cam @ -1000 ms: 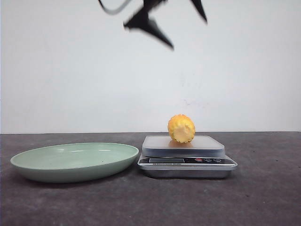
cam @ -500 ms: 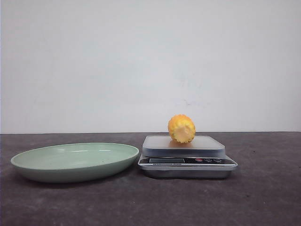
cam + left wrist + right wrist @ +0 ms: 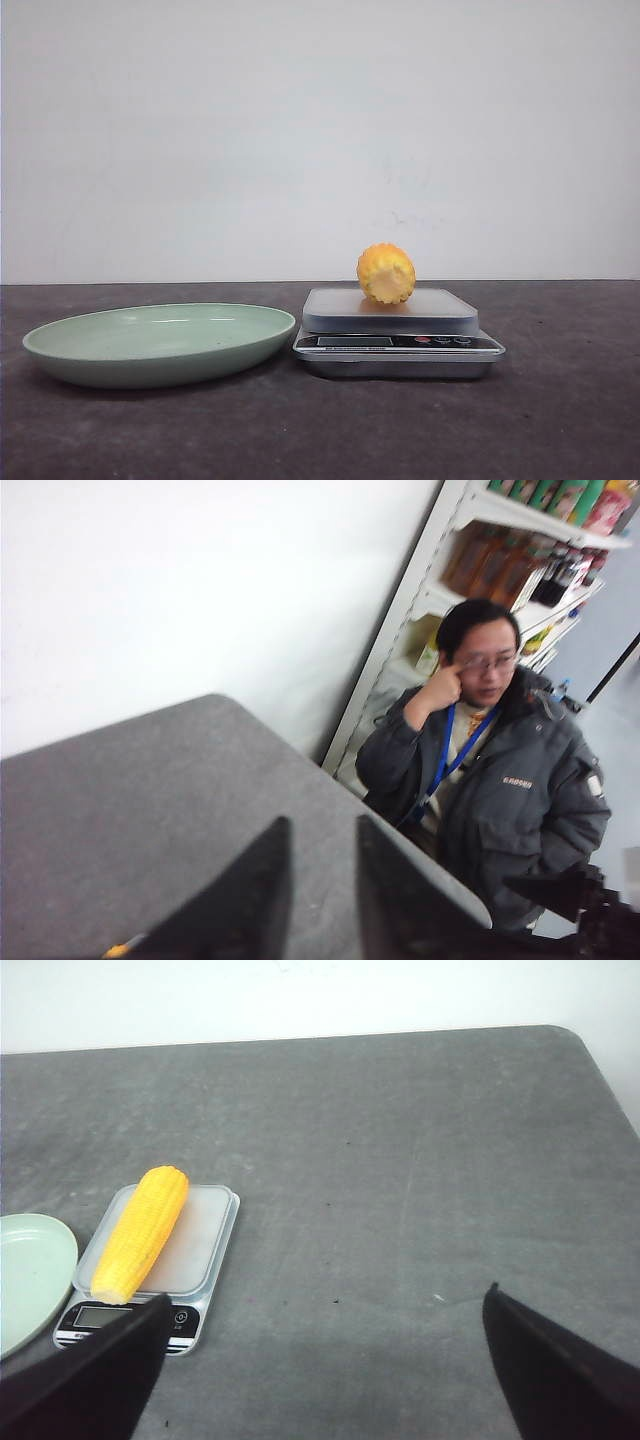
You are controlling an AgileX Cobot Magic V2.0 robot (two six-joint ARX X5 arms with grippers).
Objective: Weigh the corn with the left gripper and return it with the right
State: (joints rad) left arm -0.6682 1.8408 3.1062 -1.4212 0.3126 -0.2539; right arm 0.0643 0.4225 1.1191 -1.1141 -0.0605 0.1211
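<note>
Corn (image 3: pixel 140 1233) sits in neither claw. The right claw (image 3: pixel 322 1360) hangs well above the bench (image 3: pixel 420 1180), its two dark fingers (image 3: pixel 85 1380) spread wide at the frame's lower corners with nothing between them. The left claw (image 3: pixel 320 890) is empty too, its fingers (image 3: pixel 245 900) standing close with only a narrow strip of grey bench showing between them; it looks nearly closed, though the tips are blurred, so I cannot be sure. A small yellow-orange speck shows beside one left finger at the picture's edge, too little to identify.

Out from the right claw, the corn lies on its side on the pale platform of a small digital scale (image 3: pixel 190 1260), running lengthwise along the platform's side nearer the plate, with one end over the edge near the display (image 3: pixel 100 1316). In the front view the corn (image 3: pixel 385 273) presents an end to the camera, resting on top of the scale (image 3: pixel 398 345), whose front strip carries a display and small buttons. A shallow pale green plate (image 3: pixel 160 343) stands just to the left of the scale, its rim nearly touching it; the right wrist view catches only part of that plate (image 3: pixel 30 1270).

Beyond the bench in the left wrist view, a seated person (image 3: pixel 490 770) in a dark jacket and blue lanyard sits before white shelves (image 3: pixel 470 540) stocked with bottles.
</note>
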